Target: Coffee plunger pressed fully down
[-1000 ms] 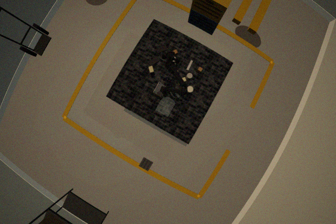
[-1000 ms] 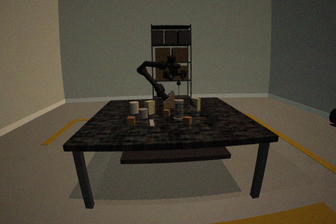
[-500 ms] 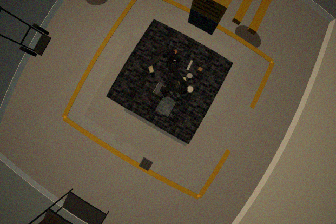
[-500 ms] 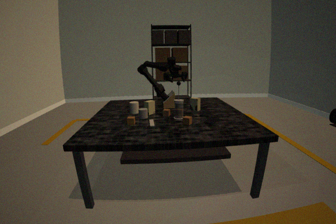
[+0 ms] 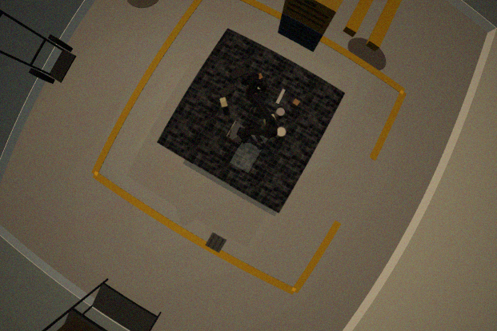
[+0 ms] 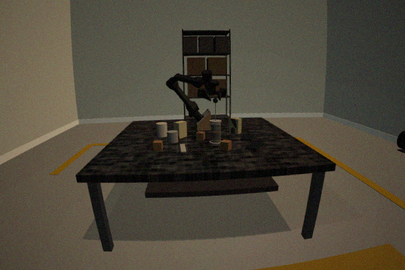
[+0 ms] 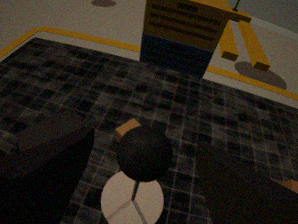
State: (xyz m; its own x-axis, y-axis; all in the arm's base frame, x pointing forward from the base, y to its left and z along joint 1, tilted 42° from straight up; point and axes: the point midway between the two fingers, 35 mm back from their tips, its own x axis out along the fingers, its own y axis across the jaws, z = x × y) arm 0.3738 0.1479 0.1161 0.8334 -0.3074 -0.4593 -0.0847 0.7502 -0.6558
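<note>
The coffee press [image 6: 216, 132] stands upright on the dark table [image 6: 123, 163]. Its thin rod rises high above the pale lid [image 7: 114, 196], so the plunger is up. The round black knob [image 6: 215, 100] [image 7: 145, 155] tops the rod. My gripper [image 6: 214, 98] [image 7: 147, 141] is open and points down around the knob. In the wrist view the knob is between the two fingers, with a gap on each side. In the top view the arm hides most of the press.
An orange cube [image 6: 226, 145] [image 7: 128, 127] lies close beside the press base, another orange cube [image 6: 200, 135] on its other side. A wedge block [image 6: 204, 123], a yellow block [image 6: 181, 129], a white cylinder [image 6: 162, 130] [image 5: 281, 131] and a grey cylinder [image 6: 172, 137] stand nearby.
</note>
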